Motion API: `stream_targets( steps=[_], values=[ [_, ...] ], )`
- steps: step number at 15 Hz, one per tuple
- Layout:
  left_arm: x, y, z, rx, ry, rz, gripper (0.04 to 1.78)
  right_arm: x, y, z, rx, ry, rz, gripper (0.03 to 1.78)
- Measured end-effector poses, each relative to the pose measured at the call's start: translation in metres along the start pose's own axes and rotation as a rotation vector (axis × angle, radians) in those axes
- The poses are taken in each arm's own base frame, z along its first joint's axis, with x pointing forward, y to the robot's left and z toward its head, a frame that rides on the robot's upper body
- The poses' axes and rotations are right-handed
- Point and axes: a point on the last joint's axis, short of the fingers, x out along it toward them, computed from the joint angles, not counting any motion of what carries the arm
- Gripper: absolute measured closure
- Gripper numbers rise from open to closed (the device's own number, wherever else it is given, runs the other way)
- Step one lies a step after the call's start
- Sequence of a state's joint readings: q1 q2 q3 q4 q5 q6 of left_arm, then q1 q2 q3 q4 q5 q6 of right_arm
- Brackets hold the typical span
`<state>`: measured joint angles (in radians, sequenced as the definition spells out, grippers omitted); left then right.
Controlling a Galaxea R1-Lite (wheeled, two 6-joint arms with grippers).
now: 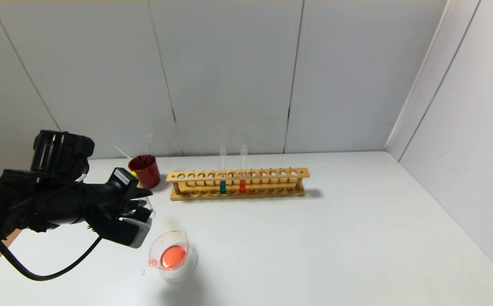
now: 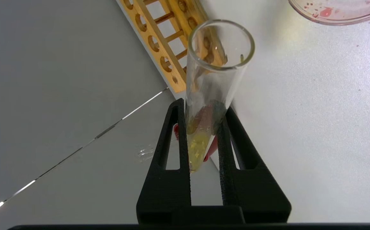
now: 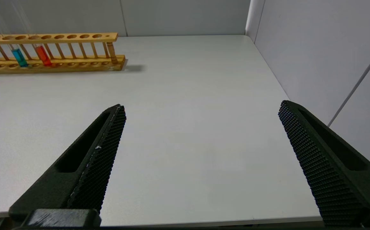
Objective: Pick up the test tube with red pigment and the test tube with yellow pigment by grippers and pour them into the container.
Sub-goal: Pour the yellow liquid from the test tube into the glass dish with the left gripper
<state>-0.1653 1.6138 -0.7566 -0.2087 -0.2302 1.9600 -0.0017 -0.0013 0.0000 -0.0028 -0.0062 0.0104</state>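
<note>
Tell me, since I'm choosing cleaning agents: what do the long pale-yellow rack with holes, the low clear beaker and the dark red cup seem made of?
The long pale-yellow rack with holes looks like unfinished light wood with dowel rungs. The low clear beaker looks like smooth glass, see-through with a glossy rim, possibly clear plastic. The dark red cup is opaque and slightly shiny, likely plastic, though that is uncertain.
</note>
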Motion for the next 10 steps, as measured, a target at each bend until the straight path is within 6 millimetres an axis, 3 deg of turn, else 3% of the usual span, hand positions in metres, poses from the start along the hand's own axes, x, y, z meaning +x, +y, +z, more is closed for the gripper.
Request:
stream_targets(
  steps=[10],
  values=[
    [0.0031, -0.0038, -0.003, 0.059, -0.052, 0.012, 1.52, 0.0, 0.0, 0.0, 0.0, 0.0, 0.0, 0.06]
  ],
)
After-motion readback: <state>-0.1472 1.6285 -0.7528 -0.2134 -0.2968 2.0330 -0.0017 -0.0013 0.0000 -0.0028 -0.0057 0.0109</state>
